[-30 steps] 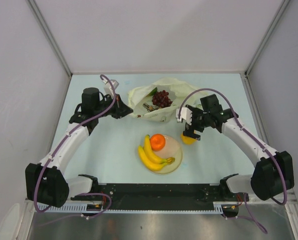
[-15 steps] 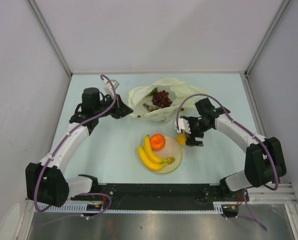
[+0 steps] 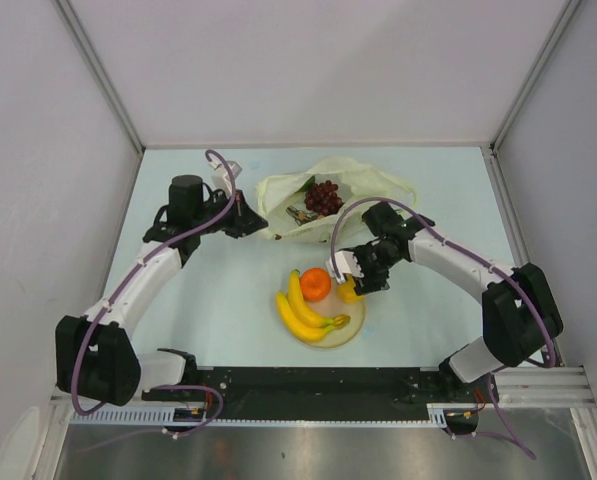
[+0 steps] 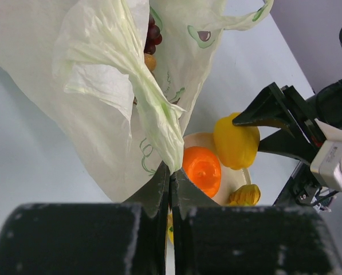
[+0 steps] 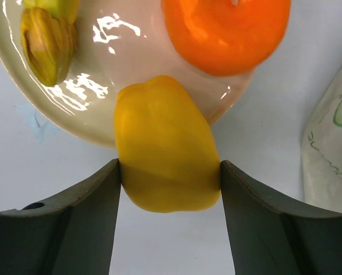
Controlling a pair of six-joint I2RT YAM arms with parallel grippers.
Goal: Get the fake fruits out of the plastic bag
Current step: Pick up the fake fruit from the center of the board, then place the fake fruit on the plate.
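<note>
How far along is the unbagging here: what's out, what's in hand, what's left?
Done: yellow plastic bananas and a round orange fruit lie on the round cream plate. In hand: the right arm's jaws grip a lumpy yellow fruit over the plate's edge, while the left arm's jaws pinch the thin pale green plastic bag. Left: dark purple grapes and smaller bits inside it.

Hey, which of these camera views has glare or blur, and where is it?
Right wrist view: white glare patches on the glossy plate, beside the sharp yellow fruit. Left wrist view: the dark body of the left gripper along the bottom is blurred, the plastic bag crisp. Top external view: even light, faint shadows, no obvious glare.
</note>
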